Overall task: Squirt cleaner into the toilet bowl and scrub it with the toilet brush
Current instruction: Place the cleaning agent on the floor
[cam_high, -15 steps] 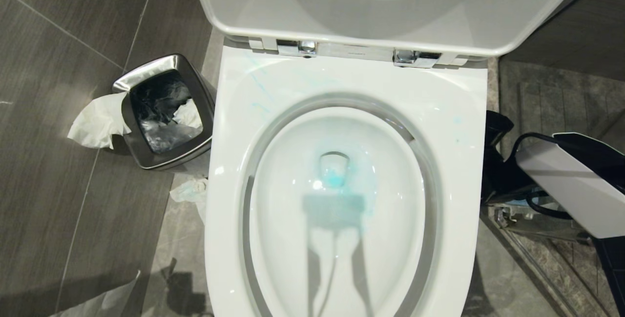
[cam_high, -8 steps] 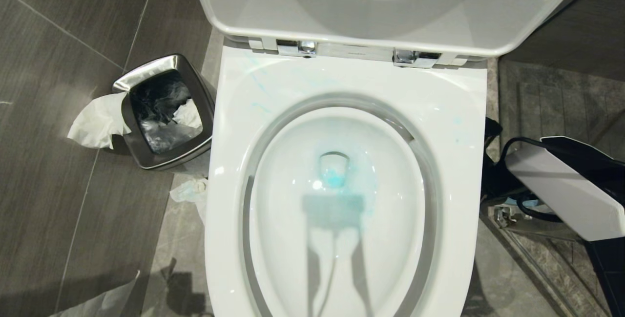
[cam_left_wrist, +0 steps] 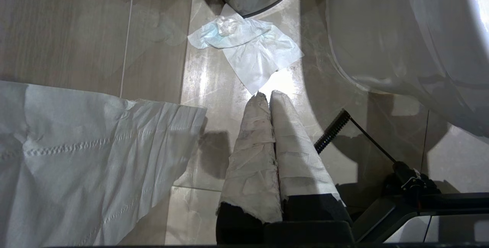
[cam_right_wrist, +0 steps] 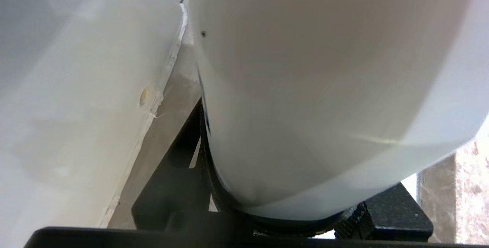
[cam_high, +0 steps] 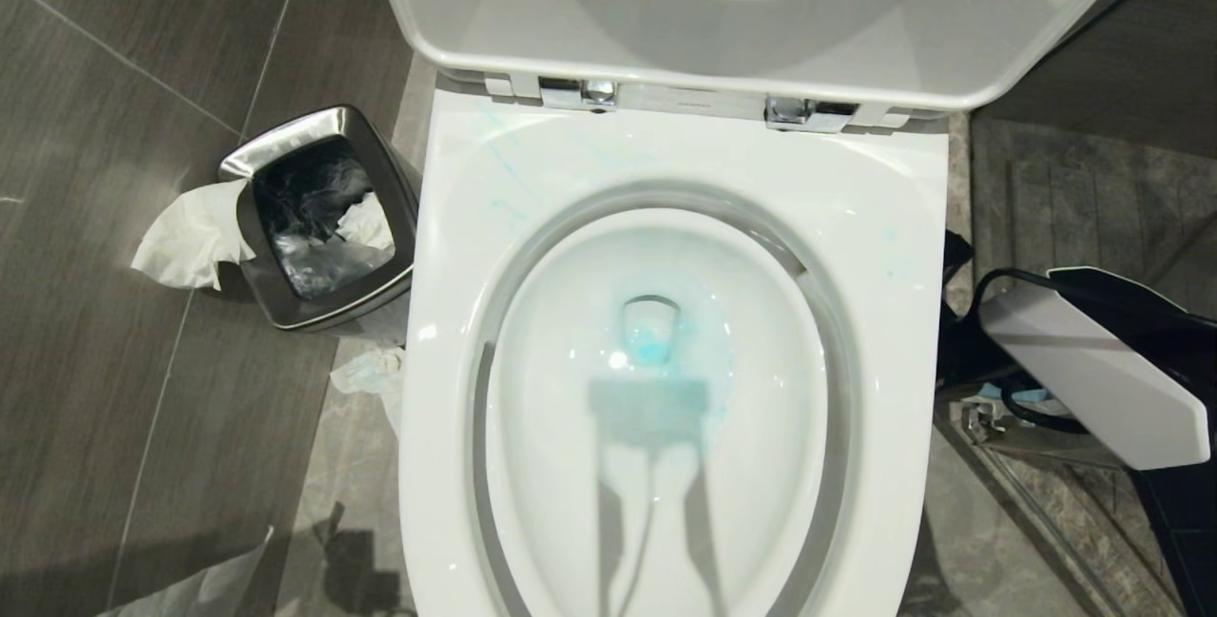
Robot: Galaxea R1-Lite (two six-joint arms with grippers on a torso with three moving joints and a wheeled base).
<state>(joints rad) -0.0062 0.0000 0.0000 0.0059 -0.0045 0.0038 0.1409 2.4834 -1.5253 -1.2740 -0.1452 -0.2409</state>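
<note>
Right arm point(cam_high: 1093, 370) edged left, beside toilet bowl point(cam_high: 656, 389), claw hidden

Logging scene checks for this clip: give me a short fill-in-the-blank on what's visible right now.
1. The cleaner pooled at the drain of the toilet bowl is ___ in colour.
2. The steel waste bin stands on the robot's ___ side of the toilet bowl.
3. The left gripper, pointing at the floor, has its fingers ___.

Missing words: blue; left; shut
</note>
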